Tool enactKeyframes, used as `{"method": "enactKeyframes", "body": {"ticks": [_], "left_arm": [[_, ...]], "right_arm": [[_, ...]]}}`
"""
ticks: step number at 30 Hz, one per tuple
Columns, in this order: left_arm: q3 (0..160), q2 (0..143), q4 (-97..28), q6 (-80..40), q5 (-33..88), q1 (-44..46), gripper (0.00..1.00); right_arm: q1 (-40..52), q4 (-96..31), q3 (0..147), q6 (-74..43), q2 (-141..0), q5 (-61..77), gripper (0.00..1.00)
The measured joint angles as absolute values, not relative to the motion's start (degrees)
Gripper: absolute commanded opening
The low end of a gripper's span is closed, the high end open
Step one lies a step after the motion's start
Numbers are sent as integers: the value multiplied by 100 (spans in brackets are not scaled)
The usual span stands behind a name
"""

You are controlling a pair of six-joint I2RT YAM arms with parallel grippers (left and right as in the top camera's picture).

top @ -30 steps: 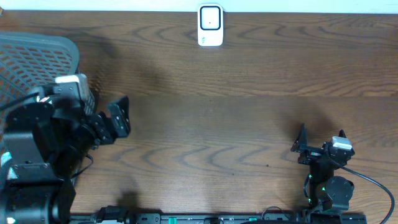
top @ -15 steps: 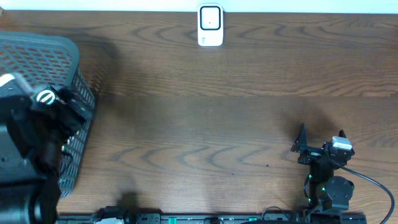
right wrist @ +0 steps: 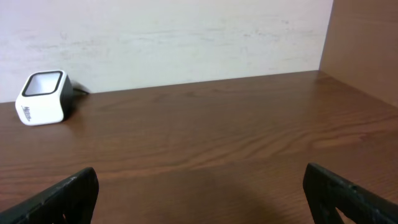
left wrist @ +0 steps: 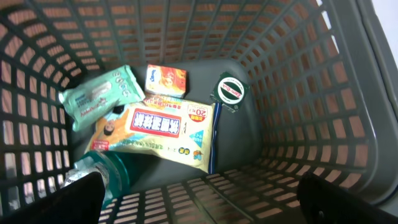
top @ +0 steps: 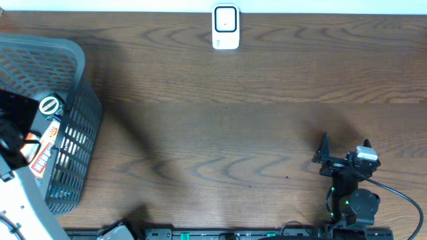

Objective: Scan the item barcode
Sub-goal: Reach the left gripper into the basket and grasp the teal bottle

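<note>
- The left gripper [left wrist: 202, 204] hangs over the grey mesh basket [top: 81, 63] at the left end of the table [top: 220, 133]. Its fingers are spread wide and hold nothing. This looks like a pose for choosing an item before reaching in.
- Nothing has been lifted yet. The goods to be scanned all lie on the basket floor: a flat packet [left wrist: 165, 132] in the middle, a green wipes pack [left wrist: 96, 96] to its left, a small orange box [left wrist: 166, 79] just beyond it, a round green-lidded tub [left wrist: 229, 92] to its right, and a teal bottle [left wrist: 109, 169] nearest the camera, beside the packet.
- The packet lies flat, so it seems the easiest pick. No barcode can be made out on any item from here.
- The white scanner [top: 225, 27] stands at the far edge, mid-table, well apart from the basket, so an item will have to be carried over to it.
- The right gripper [right wrist: 202, 196] is held above the table at the near right, facing the scanner. Its fingers are also spread and empty, likely parked clear of that path.
</note>
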State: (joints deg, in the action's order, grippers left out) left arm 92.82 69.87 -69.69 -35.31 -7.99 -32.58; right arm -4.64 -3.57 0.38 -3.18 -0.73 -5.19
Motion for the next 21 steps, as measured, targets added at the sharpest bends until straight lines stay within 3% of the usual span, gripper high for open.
{"method": "enactKeyframes", "body": {"ticks": [8, 13, 21], "left_arm": [[9282, 7026, -7485, -3599, -578, -3380, 98], [9282, 7183, -8499, -4405, -545, -3618, 98], [9282, 7703, -8849, -4998, -543, -4285, 98]], "right_arm": [[-464, -357, 38, -318, -73, -517, 99], [-464, -355, 38, -318, -73, -519, 99], [-464, -357, 38, -318, -73, -519, 99]]}}
